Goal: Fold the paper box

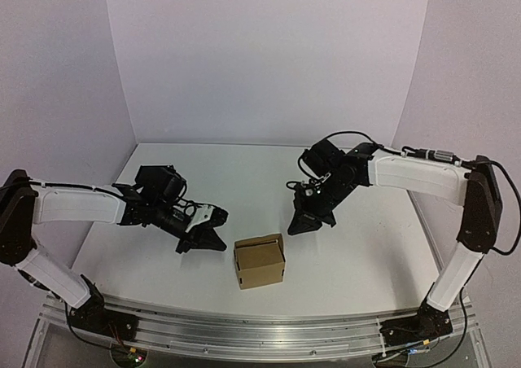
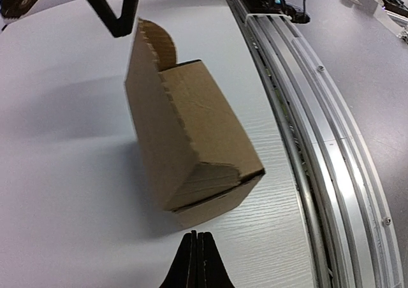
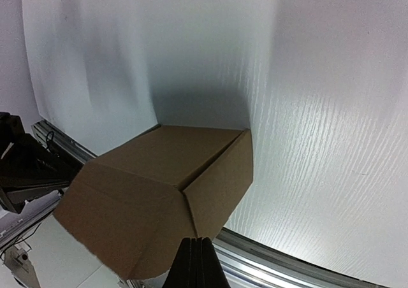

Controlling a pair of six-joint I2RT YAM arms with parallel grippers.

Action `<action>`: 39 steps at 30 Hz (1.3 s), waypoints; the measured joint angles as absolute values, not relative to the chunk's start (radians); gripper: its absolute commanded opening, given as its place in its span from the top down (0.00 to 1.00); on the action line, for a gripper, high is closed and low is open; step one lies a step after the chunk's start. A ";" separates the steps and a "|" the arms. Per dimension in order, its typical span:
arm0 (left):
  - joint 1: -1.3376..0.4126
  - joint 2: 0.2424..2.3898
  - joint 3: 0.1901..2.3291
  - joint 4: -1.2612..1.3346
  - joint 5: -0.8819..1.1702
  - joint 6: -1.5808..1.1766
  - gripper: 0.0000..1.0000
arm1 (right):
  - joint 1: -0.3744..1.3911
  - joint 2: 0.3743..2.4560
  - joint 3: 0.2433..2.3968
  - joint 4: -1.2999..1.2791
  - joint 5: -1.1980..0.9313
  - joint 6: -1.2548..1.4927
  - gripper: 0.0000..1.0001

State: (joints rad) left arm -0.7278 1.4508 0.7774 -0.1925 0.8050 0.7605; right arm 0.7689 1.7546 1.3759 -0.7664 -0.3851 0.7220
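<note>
The box [image 1: 260, 260] stands folded into a small brown cuboid on the white table [image 1: 358, 262], a little left of centre in the lower half of the overhead view, just above the metal rail [image 1: 244, 329] that runs along the bottom edge. In the left wrist view we see one rounded flap [image 2: 160, 41] standing up at its far end, not tucked in, and a seam gaping slightly along its near lower corner. In the right wrist view its top and side panels meet in clean creases.

Nothing touches the box. The left gripper [image 1: 213, 243] hangs low over the table just to the upper left of it, tips aimed toward it but apart from it. Its jaws are pressed together with no gap, and we see nothing between them. The right gripper [image 1: 299, 226] hangs to the upper right of the box, a bit farther off, pointing down at the table. Its jaws are likewise fully closed and empty. Each wrist view shows its own two fingers meeting in a thin black wedge at the bottom of the frame, with the box just beyond.

Both arms reach in from the lower corners of the overhead view.
</note>
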 measured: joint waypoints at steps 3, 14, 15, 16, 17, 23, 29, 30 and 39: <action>-0.703 1.450 0.821 -0.191 0.785 0.741 1.00 | 0.773 1.701 1.395 -0.773 -0.346 0.710 1.00; -0.701 1.557 0.947 -0.071 0.852 0.640 1.00 | 1.135 1.315 0.953 -0.295 -0.057 0.700 1.00; -0.702 1.571 0.950 -0.065 0.859 0.639 1.00 | 1.153 1.307 0.896 -0.246 -0.022 0.700 1.00; -0.703 1.580 0.950 -0.060 0.863 0.642 1.00 | 1.166 1.312 0.855 -0.208 0.008 0.698 1.00; -0.705 1.587 0.950 -0.059 0.866 0.647 1.00 | 1.177 1.324 0.823 -0.172 0.036 0.693 1.00; -0.727 1.603 0.950 -0.049 0.896 0.658 0.99 | 1.211 1.393 0.758 0.000 0.093 0.653 1.00; -0.743 1.606 0.950 -0.038 0.924 0.665 0.98 | 1.298 1.432 0.708 0.095 0.168 0.542 1.00; -0.743 1.607 0.950 -0.033 0.925 0.671 0.98 | 1.311 1.449 0.707 0.114 0.177 0.523 1.00; -0.751 1.611 0.950 0.001 0.973 0.710 0.95 | 1.326 1.579 0.639 0.304 0.294 0.419 1.00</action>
